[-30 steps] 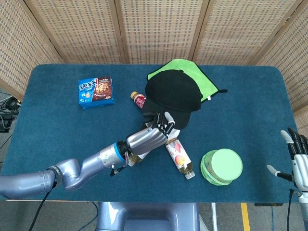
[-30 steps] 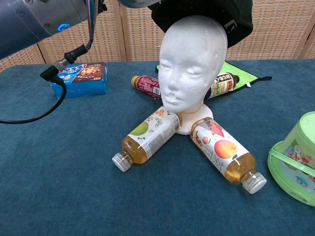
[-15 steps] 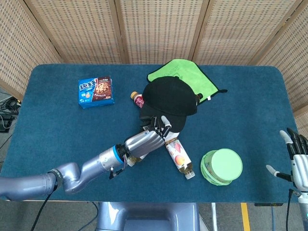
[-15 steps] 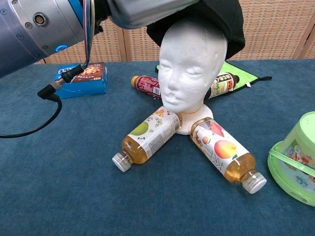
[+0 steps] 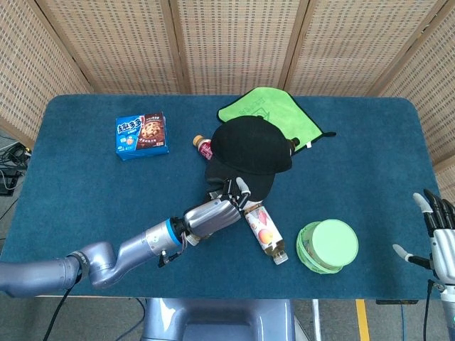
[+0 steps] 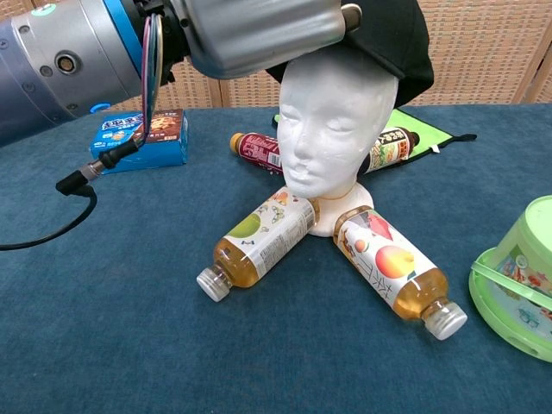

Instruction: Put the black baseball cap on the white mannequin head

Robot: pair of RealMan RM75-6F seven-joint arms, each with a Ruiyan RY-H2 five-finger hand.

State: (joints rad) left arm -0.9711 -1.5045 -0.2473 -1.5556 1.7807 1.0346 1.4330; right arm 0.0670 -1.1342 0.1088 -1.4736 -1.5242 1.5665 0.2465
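Observation:
The black baseball cap (image 5: 249, 148) sits over the top of the white mannequin head (image 6: 332, 121), which stands upright mid-table. In the chest view the cap (image 6: 392, 43) covers the crown and back, with the face bare. My left hand (image 5: 213, 213) holds the cap's brim from the near side; in the chest view that hand (image 6: 259, 30) fills the top of the frame above the forehead. My right hand (image 5: 435, 238) hangs at the table's right edge, fingers spread, holding nothing.
Two juice bottles (image 6: 259, 240) (image 6: 392, 269) lie against the mannequin's base. A red bottle (image 6: 257, 151) and a dark bottle (image 6: 390, 147) lie behind it. A green cloth (image 5: 274, 110), a blue cookie pack (image 5: 142, 135) and a green lidded tub (image 5: 327, 246) are also on the table.
My left hand has drawn the cap toward the near side and lowered it onto the mannequin head. The arm has pulled back a little. The right hand has stayed still.

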